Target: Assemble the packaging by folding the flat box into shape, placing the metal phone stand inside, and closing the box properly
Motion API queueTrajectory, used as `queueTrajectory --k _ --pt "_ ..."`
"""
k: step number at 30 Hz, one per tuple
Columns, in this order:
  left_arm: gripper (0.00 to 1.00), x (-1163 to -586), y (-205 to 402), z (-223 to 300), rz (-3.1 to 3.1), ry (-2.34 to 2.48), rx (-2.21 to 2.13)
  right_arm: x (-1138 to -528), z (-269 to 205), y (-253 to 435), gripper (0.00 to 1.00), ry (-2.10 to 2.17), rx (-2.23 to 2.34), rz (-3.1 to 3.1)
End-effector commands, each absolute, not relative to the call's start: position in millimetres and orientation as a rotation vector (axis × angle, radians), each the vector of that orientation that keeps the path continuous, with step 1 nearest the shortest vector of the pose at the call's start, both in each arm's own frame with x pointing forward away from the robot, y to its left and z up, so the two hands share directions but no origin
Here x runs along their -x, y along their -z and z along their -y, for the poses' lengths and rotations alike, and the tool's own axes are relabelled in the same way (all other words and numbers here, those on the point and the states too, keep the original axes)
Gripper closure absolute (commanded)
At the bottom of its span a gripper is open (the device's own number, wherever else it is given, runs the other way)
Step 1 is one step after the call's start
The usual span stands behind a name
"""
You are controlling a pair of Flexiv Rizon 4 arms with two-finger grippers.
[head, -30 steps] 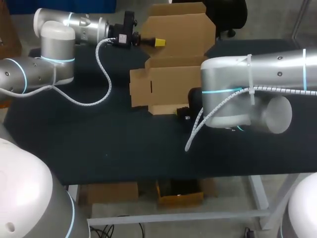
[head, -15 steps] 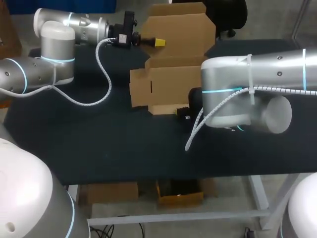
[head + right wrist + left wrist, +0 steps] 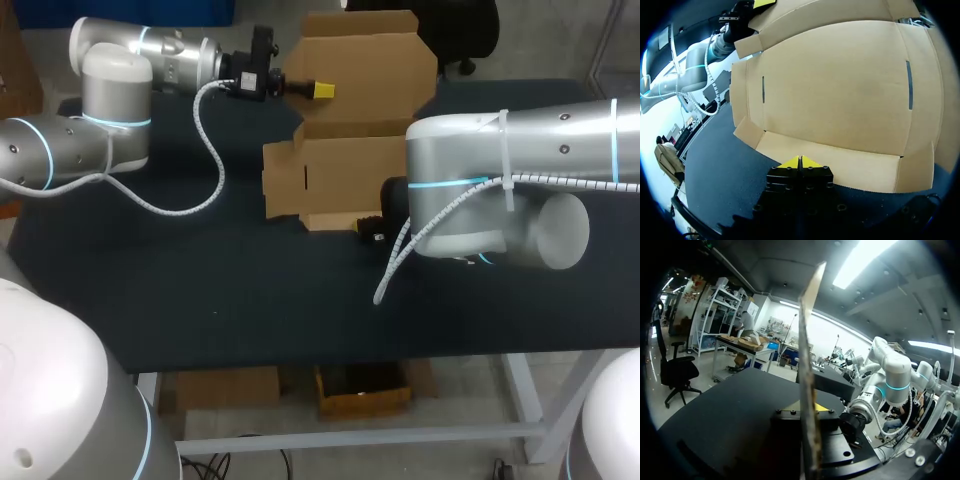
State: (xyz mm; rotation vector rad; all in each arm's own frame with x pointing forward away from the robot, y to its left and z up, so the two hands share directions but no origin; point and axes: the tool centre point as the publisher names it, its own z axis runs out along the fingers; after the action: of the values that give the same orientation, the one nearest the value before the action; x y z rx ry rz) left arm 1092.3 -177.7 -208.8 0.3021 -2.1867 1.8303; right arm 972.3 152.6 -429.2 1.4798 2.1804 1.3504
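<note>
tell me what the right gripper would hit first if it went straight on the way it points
Probably the cardboard box: its near flap lies just ahead of the right gripper. Height is unclear, so it might slide over the flap instead.

Tan box [image 3: 352, 172], black table [image 3: 250, 290]

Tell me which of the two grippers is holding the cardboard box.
The left gripper: it clamps the raised back panel of the box. The right gripper is shut on nothing, tips together at the near flap.

no readable text, no labels or numbers, cardboard box [image 3: 340, 175] plain and unprinted
</note>
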Motion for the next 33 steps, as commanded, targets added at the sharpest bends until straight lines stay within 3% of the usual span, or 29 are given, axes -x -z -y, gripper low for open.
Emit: queueTrajectory --k 1,33 --pt "1.00 -1085 211 177 2.189 -1.825 -0.303 -974 -154 436 1.00 -1.353 -1.478 -2.177" --pt "1.00 -1025 219 175 2.164 -1.815 -0.272 -974 -154 436 1.00 -1.353 -1.478 -2.177"
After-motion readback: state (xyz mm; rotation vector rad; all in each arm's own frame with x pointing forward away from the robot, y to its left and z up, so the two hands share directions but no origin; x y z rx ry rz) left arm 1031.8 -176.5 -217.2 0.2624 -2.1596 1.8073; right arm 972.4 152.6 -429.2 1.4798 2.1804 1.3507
